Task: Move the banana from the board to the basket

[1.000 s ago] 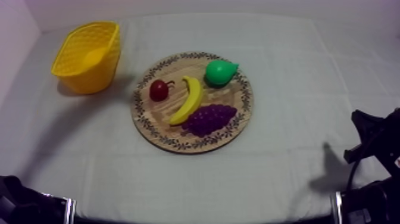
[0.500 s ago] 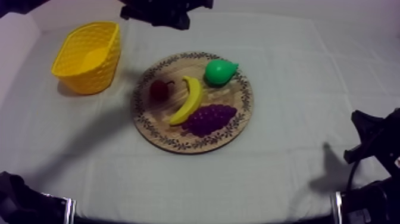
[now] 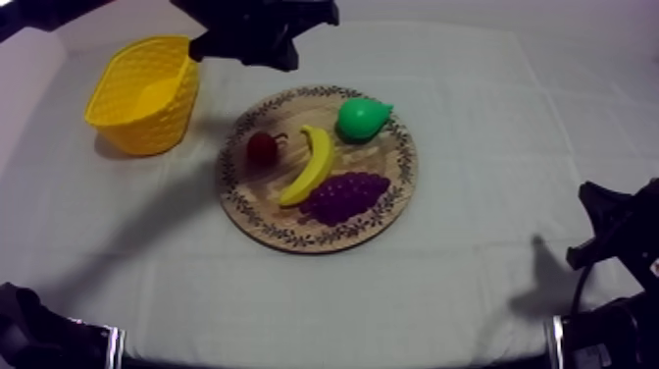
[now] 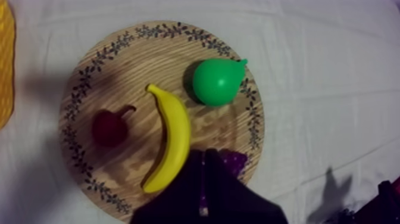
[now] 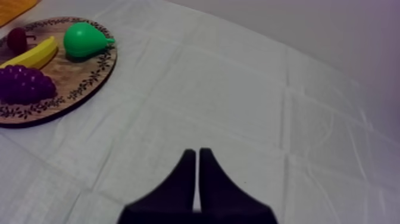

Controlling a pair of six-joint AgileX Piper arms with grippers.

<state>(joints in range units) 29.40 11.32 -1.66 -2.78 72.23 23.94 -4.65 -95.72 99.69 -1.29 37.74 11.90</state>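
Note:
The yellow banana [image 3: 310, 165] lies across the middle of the round wooden board [image 3: 404, 186], between a small red fruit [image 3: 262, 148] and a bunch of purple grapes [image 3: 343, 194]. The yellow basket [image 3: 145, 93] stands left of the board. My left arm [image 3: 257, 39] hangs high over the table's far side, between basket and board. In the left wrist view my left gripper [image 4: 204, 155] is a shut wedge over the grapes [image 4: 236, 159], just right of the banana [image 4: 169, 140]. My right gripper [image 5: 197, 156] is shut, low over bare cloth far from the board [image 5: 89, 80].
A green pear [image 3: 361, 118] sits at the board's far right rim, close to the banana's upper tip. My right arm [image 3: 613, 240] rests at the table's right front edge. Cloth lies bare in front of and right of the board.
My left arm has come in from the upper left and now hangs over the table's far side, casting a shadow on the red fruit. The right arm and the fruit have not moved.

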